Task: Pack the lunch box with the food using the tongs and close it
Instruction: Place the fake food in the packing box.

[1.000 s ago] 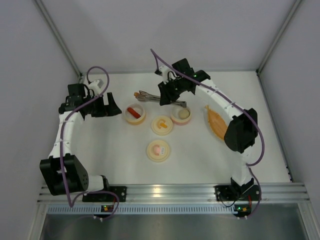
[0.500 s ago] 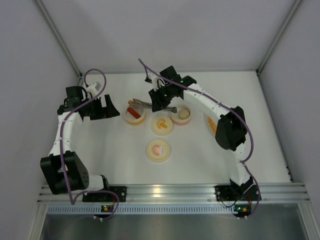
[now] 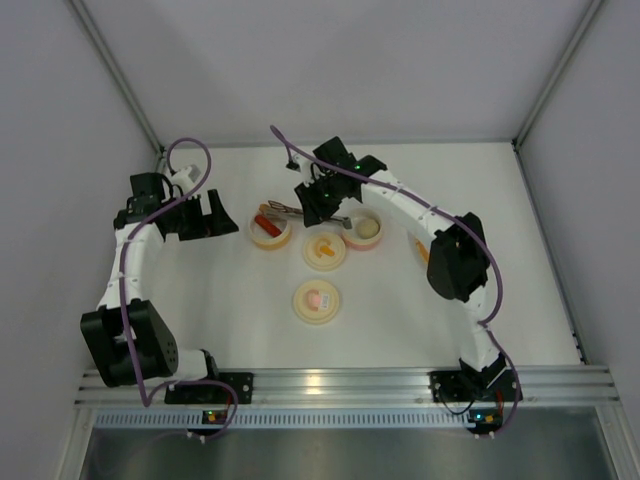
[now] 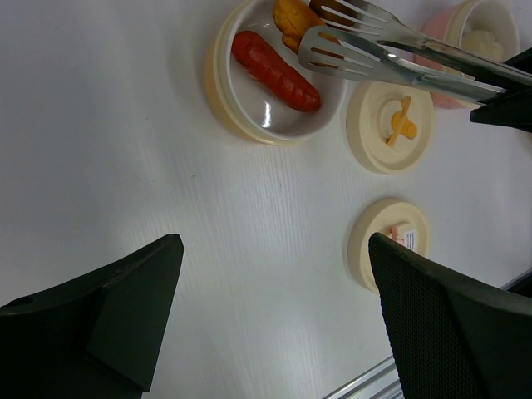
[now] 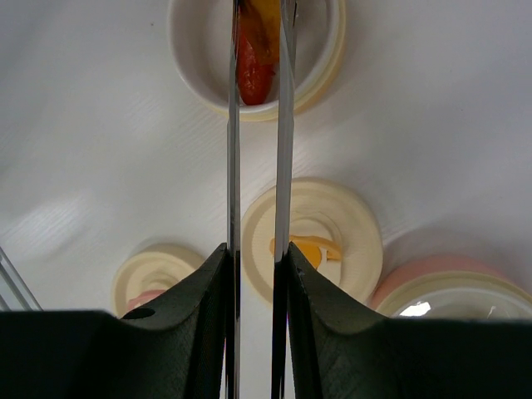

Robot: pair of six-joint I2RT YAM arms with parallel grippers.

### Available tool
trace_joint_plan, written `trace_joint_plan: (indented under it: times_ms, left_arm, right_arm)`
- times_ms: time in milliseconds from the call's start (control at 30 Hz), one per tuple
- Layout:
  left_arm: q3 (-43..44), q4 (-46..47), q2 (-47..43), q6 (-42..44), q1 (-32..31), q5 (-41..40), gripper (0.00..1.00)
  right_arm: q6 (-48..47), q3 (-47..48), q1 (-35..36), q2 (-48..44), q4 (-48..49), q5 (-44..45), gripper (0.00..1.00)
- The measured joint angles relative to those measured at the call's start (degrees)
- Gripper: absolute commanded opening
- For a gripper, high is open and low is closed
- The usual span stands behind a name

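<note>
- Right gripper (image 5: 256,258): the jaws are partly closed and clamp the tongs (image 5: 233,125) from both outer sides. One finger presses on each arm of the tongs.
- Tongs: the two metal arms run forward from the right gripper nearly parallel, with a narrow gap between them. The slotted tips are not closed together.
- Tong tips: in the left wrist view the tips lie over the far part of the cream container (image 4: 218,91), and hold a small orange piece (image 4: 295,12) between them.
- Sausage (image 4: 274,71): it lies inside the cream container, on its floor. In the right wrist view it shows in the gap between the two tong arms, at their far end. It is not gripped.
- Cream-white ball (image 3: 366,228): it sits in the pink container (image 3: 362,243), just beside the right gripper and on the side away from the tong tips.
- Lid with a yellow-orange mark (image 3: 325,250): it lies flat on the table (image 3: 400,300), between the two containers and nearer the arm bases.
- Lid with a pink mark (image 3: 317,301): it lies flat, nearer the bases again and apart from the first lid.
- Left gripper (image 4: 273,249): the jaws are spread wide and hold nothing. It hangs above bare table, to the left of the cream container and well apart from the tongs.
</note>
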Motion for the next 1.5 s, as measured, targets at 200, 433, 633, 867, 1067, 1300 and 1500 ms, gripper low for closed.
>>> trace_joint_plan:
  times_ms: [200, 433, 633, 867, 1067, 1300, 1500]
  left_arm:
    - [0.02, 0.0, 0.0, 0.17, 0.04, 0.0, 0.98]
    - [0.0, 0.0, 0.0, 0.2, 0.07, 0.37, 0.98]
    - [0.0, -0.02, 0.13, 0.24, 0.11, 0.39, 0.98]
    - [0.0, -0.02, 0.39, 0.26, 0.15, 0.44, 0.98]
    - [0.0, -0.04, 0.48, 1.2, 0.15, 1.01, 0.98]
    - [0.0, -1.07, 0.33, 3.43, 0.15, 1.81, 0.98]
    - [0.0, -1.57, -1.36, 3.87, 0.17, -0.79, 0.98]
  right_arm:
    - [-0.2, 0.0, 0.24, 0.04, -0.02, 0.15, 0.23]
    - [-0.17, 0.0, 0.26, 0.04, -0.04, 0.35, 0.35]
    - [-0.55, 0.0, 0.28, 0.04, -0.02, 0.31, 0.48]
    - [-0.59, 0.0, 0.28, 0.04, -0.04, 0.33, 0.46]
    - [-0.59, -0.02, 0.28, -0.17, -0.04, -0.04, 0.43]
    - [-0.7, -5.31, -2.25, -7.52, -0.11, -1.86, 0.42]
    - [-1.77, -12.24, -14.4, -19.17, -0.44, -3.63, 0.42]
